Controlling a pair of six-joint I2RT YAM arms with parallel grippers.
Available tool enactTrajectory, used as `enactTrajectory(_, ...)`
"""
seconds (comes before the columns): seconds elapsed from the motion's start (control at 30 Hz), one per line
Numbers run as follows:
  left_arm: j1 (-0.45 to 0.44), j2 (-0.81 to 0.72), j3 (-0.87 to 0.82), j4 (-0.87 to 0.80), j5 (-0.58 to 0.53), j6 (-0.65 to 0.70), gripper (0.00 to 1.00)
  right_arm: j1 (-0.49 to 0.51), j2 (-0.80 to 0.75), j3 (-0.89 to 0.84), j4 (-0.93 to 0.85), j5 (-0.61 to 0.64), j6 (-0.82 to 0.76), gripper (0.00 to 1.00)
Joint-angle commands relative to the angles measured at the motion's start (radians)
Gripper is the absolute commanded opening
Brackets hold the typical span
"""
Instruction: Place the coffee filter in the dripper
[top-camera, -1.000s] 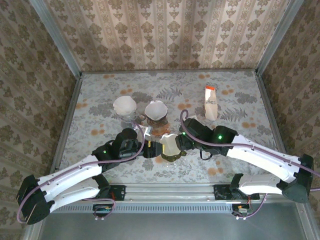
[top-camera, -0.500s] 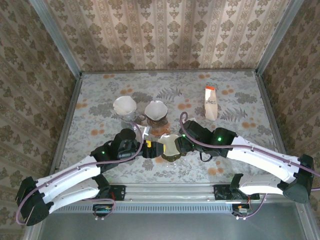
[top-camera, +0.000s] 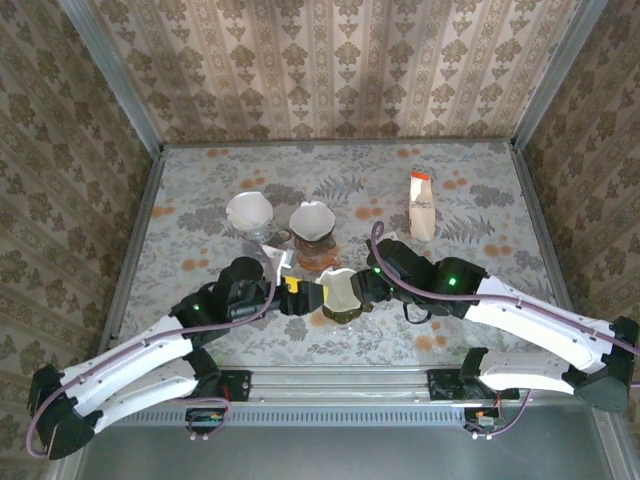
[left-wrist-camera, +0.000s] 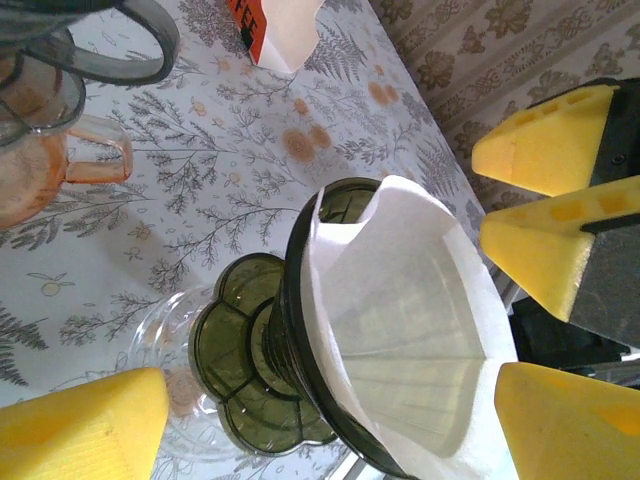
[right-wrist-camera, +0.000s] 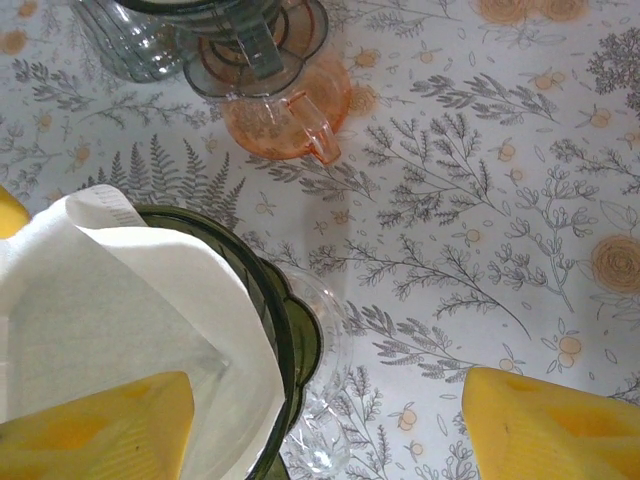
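- The jaws of the left gripper stand wide apart, one yellow pad on each side of the dripper. Whether the pad on the filter's side touches the paper cannot be told.
- The jaws of the right gripper are also wide apart and clamp nothing. In the right wrist view one pad lies over the paper inside the cone, and the other hangs over bare tabletop outside the rim.
- The two grippers face each other across the dripper, the left one from the left side and the right one from the right. The left wrist view also shows the right gripper's yellow fingers just beyond the dripper's mouth.
- The coffee filter is white paper. It sits opened inside the dark green dripper, and its top edge stands above the rim.
- The dripper stands upright on a clear glass vessel, near the near edge of the tabletop and about midway along it.
- A peach-tinted glass cup with a handle sits just beyond the dripper, toward the middle of the tabletop and apart from it.
- Farther in and left of the middle, two more cones holding white paper stand side by side.
- A white carton with an orange-red top lies toward the far right part of the tabletop, well apart from the rest.
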Motion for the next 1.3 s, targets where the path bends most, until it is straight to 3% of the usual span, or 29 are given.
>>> enactTrajectory(0.0,0.039,-0.077,0.109,-0.126,-0.032,0.088,0.88,0.004,-0.036,0.027,0.024,0.041,-0.053,0.73)
enactTrajectory(0.43,0.269,-0.281,0.215,-0.357,-0.146,0.214,1.0,0.003,-0.135,-0.022,0.157,0.118,-0.1,0.81)
enactTrajectory(0.57,0.349,-0.259,0.25,-0.438,-0.237,0.272,1.0,0.001,-0.159,-0.051,0.174,0.138,-0.092,0.82)
enactTrajectory(0.67,0.467,-0.234,0.257,-0.432,-0.195,0.263,0.98,0.001,-0.178,-0.071,0.19,0.119,-0.091,0.82)
enactTrajectory(0.8,0.71,-0.202,0.236,-0.36,-0.067,0.214,0.86,0.0,-0.208,-0.092,0.205,0.113,-0.091,0.82)
enactTrajectory(0.97,1.049,-0.1,0.083,-0.088,0.242,0.016,0.64,-0.002,-0.246,-0.116,0.218,0.097,-0.094,0.82)
enactTrajectory(1.07,1.104,0.022,-0.035,0.165,0.3,-0.113,0.54,-0.003,-0.268,-0.131,0.228,0.086,-0.094,0.82)
enactTrajectory(1.17,1.123,0.194,-0.105,0.401,0.322,-0.199,0.38,-0.005,-0.287,-0.145,0.231,0.08,-0.096,0.82)
enactTrajectory(1.27,1.123,0.324,-0.114,0.526,0.298,-0.22,0.32,-0.006,-0.304,-0.155,0.229,0.08,-0.098,0.82)
